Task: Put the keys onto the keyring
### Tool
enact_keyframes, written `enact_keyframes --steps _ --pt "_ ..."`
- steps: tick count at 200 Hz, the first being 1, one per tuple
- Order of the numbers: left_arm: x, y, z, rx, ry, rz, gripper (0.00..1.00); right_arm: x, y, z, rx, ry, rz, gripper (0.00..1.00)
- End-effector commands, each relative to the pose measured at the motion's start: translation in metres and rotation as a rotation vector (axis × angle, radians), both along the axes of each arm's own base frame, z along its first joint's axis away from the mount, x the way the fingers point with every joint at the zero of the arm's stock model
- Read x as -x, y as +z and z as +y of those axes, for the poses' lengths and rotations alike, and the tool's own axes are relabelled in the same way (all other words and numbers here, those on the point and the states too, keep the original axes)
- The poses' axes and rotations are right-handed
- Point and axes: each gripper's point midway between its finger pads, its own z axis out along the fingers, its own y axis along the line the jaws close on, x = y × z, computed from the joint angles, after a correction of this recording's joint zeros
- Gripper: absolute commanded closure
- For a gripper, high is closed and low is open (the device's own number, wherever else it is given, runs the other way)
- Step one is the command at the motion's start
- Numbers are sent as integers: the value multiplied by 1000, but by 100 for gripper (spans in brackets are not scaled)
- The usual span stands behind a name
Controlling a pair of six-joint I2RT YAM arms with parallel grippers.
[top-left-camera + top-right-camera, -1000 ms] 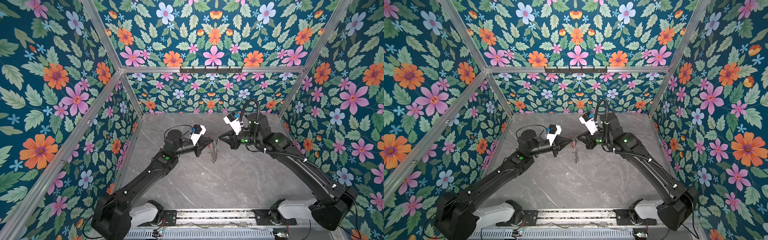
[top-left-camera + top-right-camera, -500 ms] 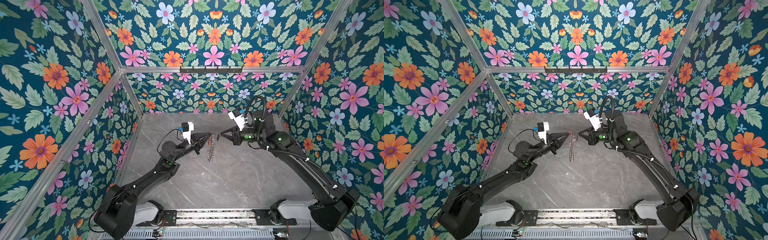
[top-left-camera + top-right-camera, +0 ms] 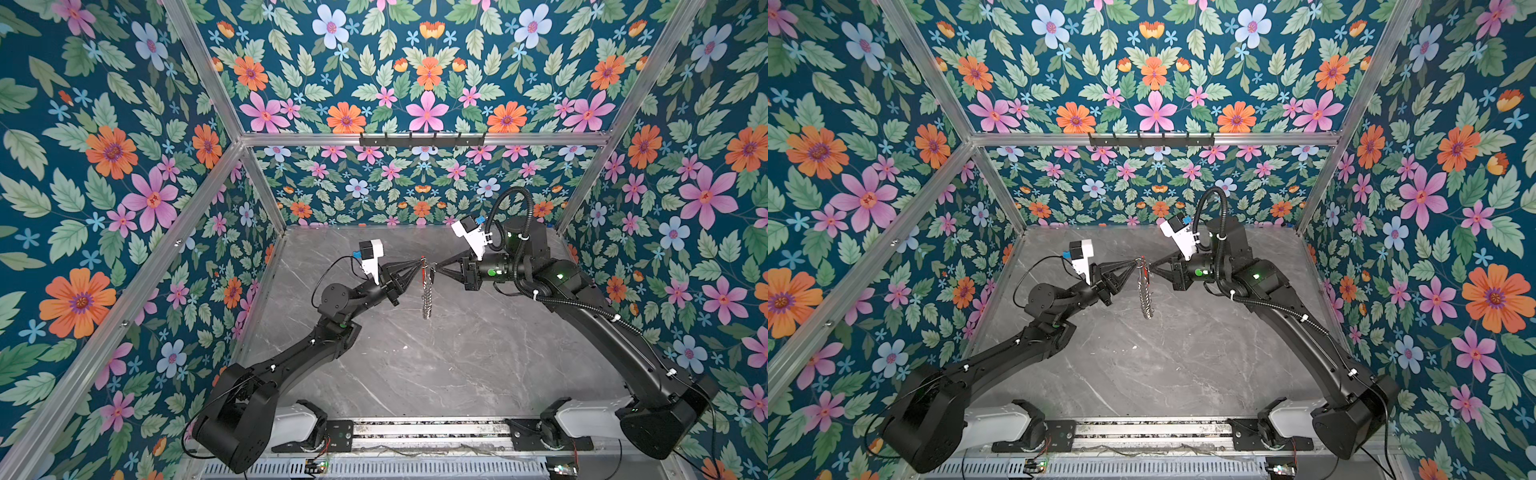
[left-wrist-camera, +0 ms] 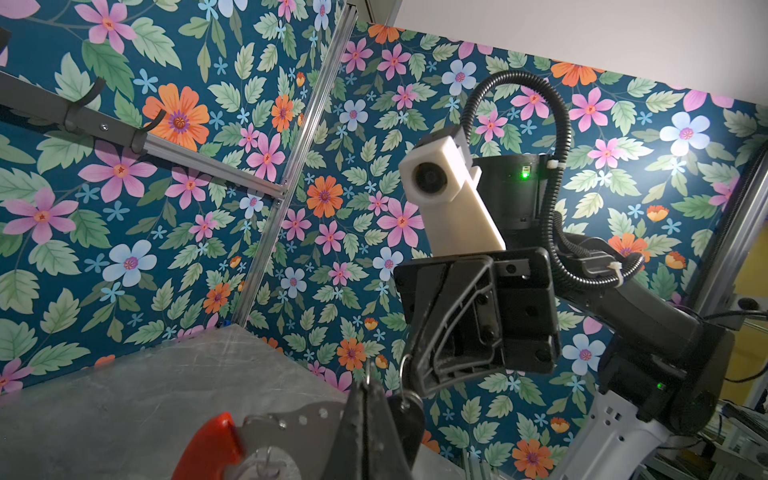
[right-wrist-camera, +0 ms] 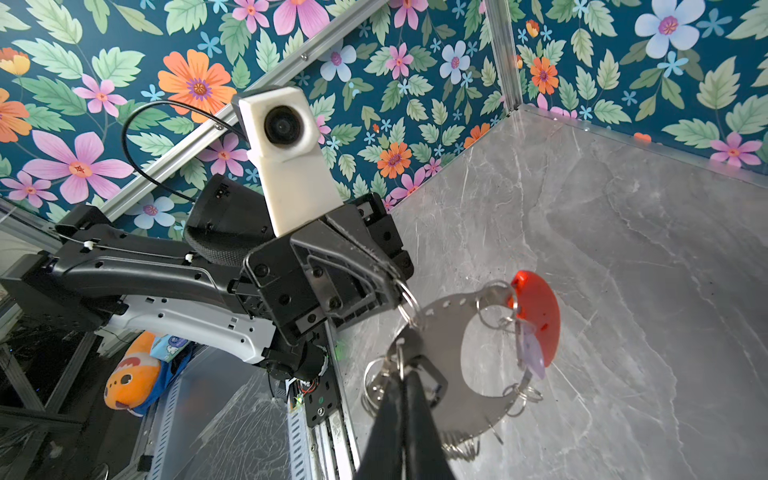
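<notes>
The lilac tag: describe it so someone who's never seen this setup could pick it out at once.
Above the grey marble table, the keyring hangs where the left pincer and right pincer meet. In the right wrist view, the lilac tag dangles against the ring's red curved section. It is the only pale, translucent plastic oblong there; its neighbours are small silver rings.

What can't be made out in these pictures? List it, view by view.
Both top views: the silver crescent keyring with red curved section hangs edge-on and tiny; what is strung on it cannot be made out.
Left wrist view: the left claw partly covers the small black plastic tag; the bottom edge cuts off the blurred keyring.
Right wrist view: the right claw hides what it pinches; whether that tag is threaded on cannot be told.
</notes>
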Motion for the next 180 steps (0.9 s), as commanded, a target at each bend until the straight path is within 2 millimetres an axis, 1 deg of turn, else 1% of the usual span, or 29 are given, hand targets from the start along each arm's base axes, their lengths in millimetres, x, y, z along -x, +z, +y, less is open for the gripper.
enact_keyframes --steps 1,23,45,112,180 --pt "3 12 3 34 1 -39 100 -6 0 1 21 -16 -28 100" --pt "3 14 3 33 -2 -41 100 -13 -2 4 32 -24 -29 100" --pt "3 14 2 32 -5 -43 100 -16 -1 6 33 -21 -32 100" --pt "2 11 0 27 -14 -33 100 -16 5 11 40 -9 -52 100" --pt "4 15 0 34 -20 -44 100 -29 -1 13 64 -47 -45 100"
